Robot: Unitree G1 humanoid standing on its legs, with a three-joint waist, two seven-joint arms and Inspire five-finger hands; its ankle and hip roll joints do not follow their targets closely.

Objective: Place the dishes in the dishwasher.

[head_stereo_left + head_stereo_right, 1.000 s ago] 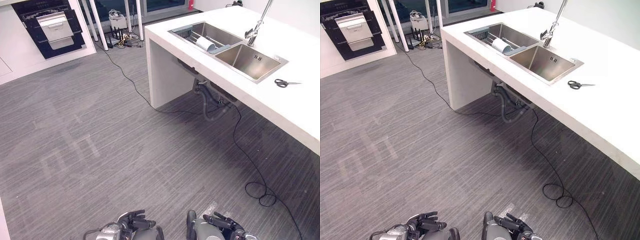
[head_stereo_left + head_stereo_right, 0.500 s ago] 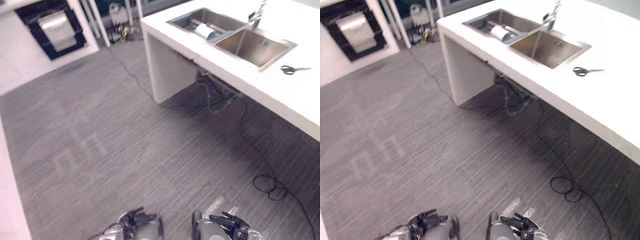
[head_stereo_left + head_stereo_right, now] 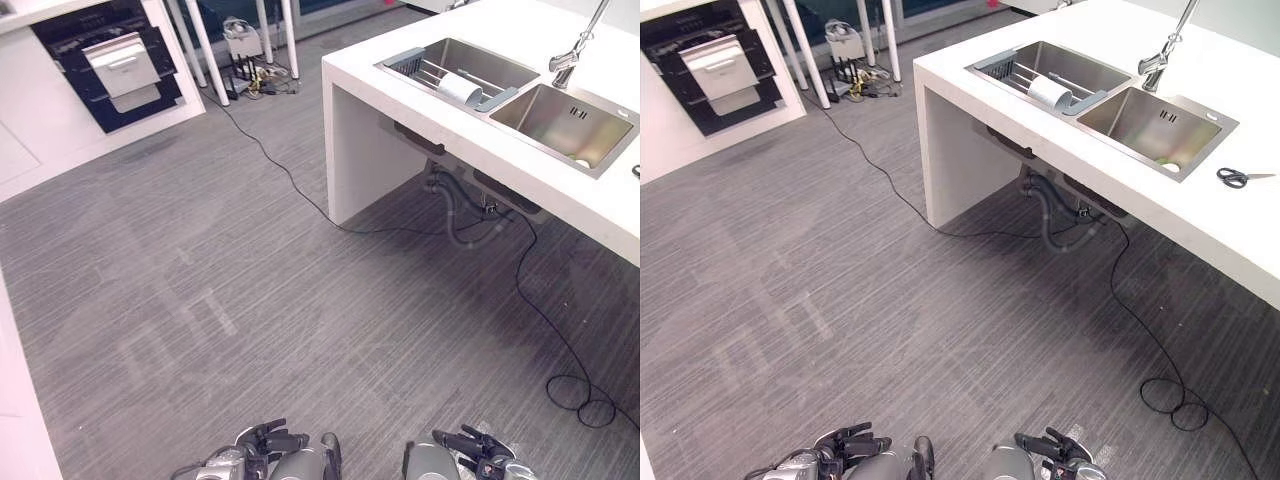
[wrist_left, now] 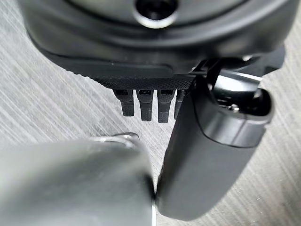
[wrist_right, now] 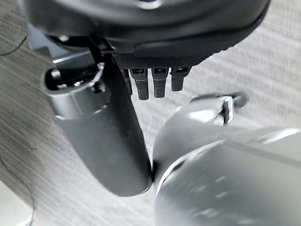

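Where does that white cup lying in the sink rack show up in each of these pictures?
Left eye view: the cup lies in the rack, upper right, in the far sink basin.
Right eye view: the cup sits upper middle-right, same rack.
Wrist views: floor and the robot's own hands; no cup.
Shared landmark: the tap beside the basins.

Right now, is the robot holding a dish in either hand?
No, the left hand and the right hand hang low over the bare floor with nothing in them, while a white dish sits in the sink.
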